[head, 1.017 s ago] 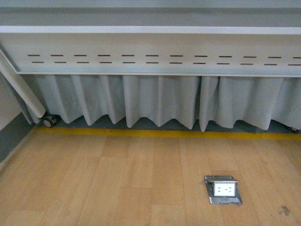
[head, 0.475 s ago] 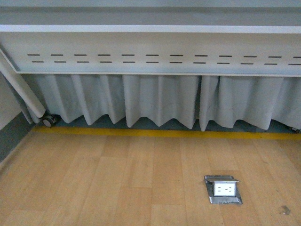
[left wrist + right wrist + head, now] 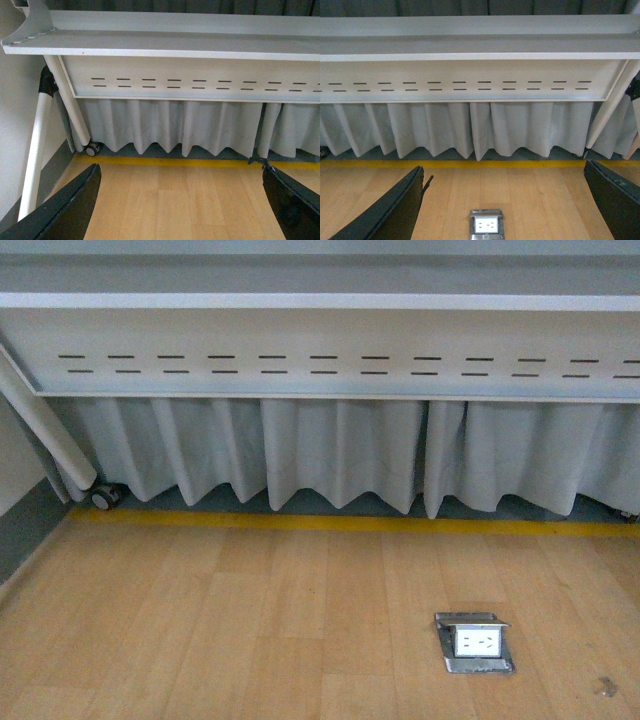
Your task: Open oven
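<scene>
- At the far left, a caster wheel (image 3: 104,498) stood at the foot of a slanted white table leg (image 3: 45,423), just where the grey wall met the wooden floor (image 3: 250,620).
- The left gripper (image 3: 180,200) hung above that floor, its two black fingers (image 3: 65,210) spread wide apart with nothing between them.
- Across the far side ran a white table (image 3: 320,302) with a slotted panel (image 3: 320,365); a pleated grey curtain (image 3: 340,465) hung beneath, ending at a yellow floor stripe (image 3: 350,524).
- The oven appeared in none of the views, so its place could not be told.
- Right of centre, a metal floor socket (image 3: 474,642) sat in the near floor, its lid seemingly raised.
- The right gripper (image 3: 505,200) hovered with its fingers (image 3: 390,212) likewise spread and empty, the socket between them.
</scene>
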`<move>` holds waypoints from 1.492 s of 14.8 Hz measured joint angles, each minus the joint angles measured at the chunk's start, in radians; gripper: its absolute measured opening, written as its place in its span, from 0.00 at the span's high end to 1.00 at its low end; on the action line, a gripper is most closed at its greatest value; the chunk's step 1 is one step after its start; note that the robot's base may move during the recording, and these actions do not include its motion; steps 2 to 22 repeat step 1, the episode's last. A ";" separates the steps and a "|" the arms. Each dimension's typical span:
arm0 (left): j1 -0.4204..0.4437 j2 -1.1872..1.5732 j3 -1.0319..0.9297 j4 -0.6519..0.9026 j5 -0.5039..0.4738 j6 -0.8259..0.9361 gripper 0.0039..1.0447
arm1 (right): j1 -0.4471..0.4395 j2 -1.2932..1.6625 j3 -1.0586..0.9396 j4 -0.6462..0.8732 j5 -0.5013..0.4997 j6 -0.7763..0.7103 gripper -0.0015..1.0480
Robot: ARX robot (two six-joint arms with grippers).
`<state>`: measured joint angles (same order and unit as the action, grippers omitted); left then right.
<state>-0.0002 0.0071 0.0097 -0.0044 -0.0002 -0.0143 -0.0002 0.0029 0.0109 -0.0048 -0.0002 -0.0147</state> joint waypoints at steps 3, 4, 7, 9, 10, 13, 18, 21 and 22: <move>0.000 0.000 0.000 0.000 0.000 0.000 0.06 | 0.000 0.000 0.000 0.000 0.000 0.000 0.06; 0.000 0.000 0.000 0.000 0.000 0.000 0.06 | 0.000 0.000 0.000 0.000 0.000 0.000 0.06; 0.000 0.000 0.000 0.000 0.000 0.000 0.06 | 0.000 0.000 0.000 0.000 0.000 0.000 0.06; 0.000 0.000 0.000 0.000 0.000 0.000 0.06 | 0.000 0.000 0.000 0.000 0.000 0.000 0.06; 0.000 0.000 0.000 0.000 0.000 0.000 0.06 | 0.000 0.000 0.000 0.000 0.000 0.000 0.06; 0.000 0.000 0.000 0.000 0.000 0.000 0.06 | 0.000 0.000 0.000 0.000 0.000 0.000 0.06; 0.000 0.000 0.000 0.000 0.000 0.000 0.06 | 0.000 0.000 0.000 0.000 0.000 0.000 0.06; 0.000 0.000 0.000 0.000 0.000 0.000 0.06 | 0.000 0.000 0.000 0.000 0.000 0.000 0.06; 0.000 0.000 0.000 0.000 0.000 0.000 0.06 | 0.000 0.000 0.000 0.000 0.000 0.000 0.06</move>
